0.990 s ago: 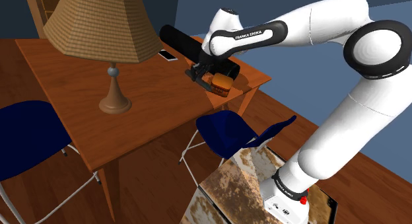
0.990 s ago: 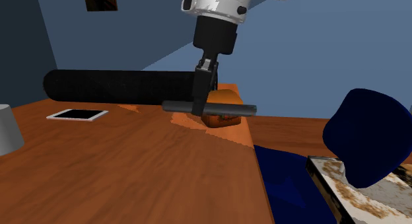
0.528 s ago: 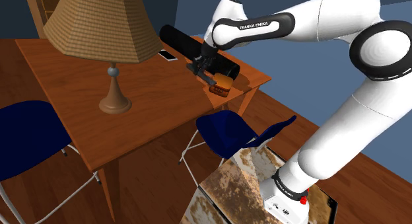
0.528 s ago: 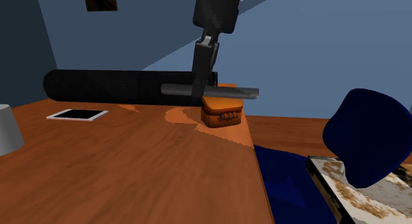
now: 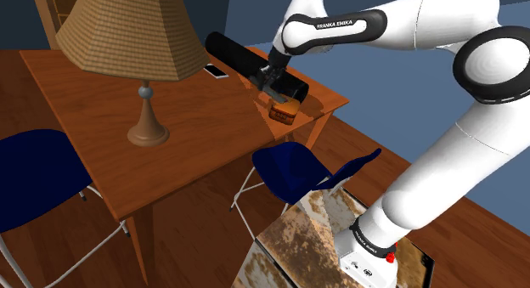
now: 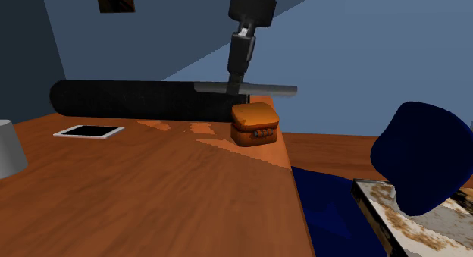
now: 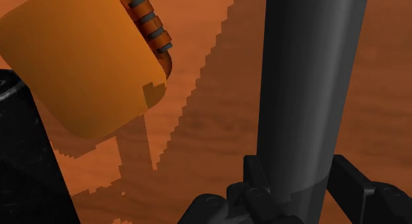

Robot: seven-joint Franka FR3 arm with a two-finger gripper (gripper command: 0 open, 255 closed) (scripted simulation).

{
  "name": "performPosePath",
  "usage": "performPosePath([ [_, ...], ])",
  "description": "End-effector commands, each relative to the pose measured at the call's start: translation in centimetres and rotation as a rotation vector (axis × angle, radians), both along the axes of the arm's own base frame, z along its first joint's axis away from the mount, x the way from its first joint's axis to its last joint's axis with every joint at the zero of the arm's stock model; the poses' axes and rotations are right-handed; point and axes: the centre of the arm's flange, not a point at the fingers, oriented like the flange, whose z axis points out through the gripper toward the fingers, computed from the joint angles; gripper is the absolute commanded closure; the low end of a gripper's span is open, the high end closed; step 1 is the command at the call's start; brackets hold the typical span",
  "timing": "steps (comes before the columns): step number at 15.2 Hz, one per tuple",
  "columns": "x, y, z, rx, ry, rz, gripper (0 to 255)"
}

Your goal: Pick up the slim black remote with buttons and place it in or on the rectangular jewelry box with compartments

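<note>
Remote [image 6: 261, 89], seen as a slim dark grey bar, is clamped partway along its length by the black pincer [image 6: 236, 86] and is held level in the air, clear of the counter [image 6: 151, 195]. In the wrist view the remote [image 7: 304, 90] is gripped between the two fingers [image 7: 231, 197], so the pincer [image 7: 297, 189] is clenched on it. The jewelry box [image 6: 255, 125], drawn as a small orange case with a closed lid and a dark clasp, is stood near the counter's corner, below the remote and apart from it. In the wrist view the box [image 7: 86, 64] is seen to one side of the bar. A long black cylinder [image 6: 129, 100] is laid on the counter behind the box, and a flat white-framed device [image 6: 89, 132] is placed near it. A lamp [image 5: 132, 31] with a woven shade is stood on the counter in the shoulder view, with a blue chair [image 5: 297, 172] beside it.
</note>
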Motion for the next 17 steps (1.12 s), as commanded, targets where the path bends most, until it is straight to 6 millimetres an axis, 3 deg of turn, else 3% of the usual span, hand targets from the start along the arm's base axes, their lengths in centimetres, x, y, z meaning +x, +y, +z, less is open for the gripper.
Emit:
performPosePath([
  [1,-0.4,-2.5,-0.1,0.0,0.0,0.001,255],
  [11,-2.0,-15.5,-0.9,0.0,0.0,0.001,255],
  [17,-2.0,-15.5,-4.1,0.0,0.0,0.001,255],
])
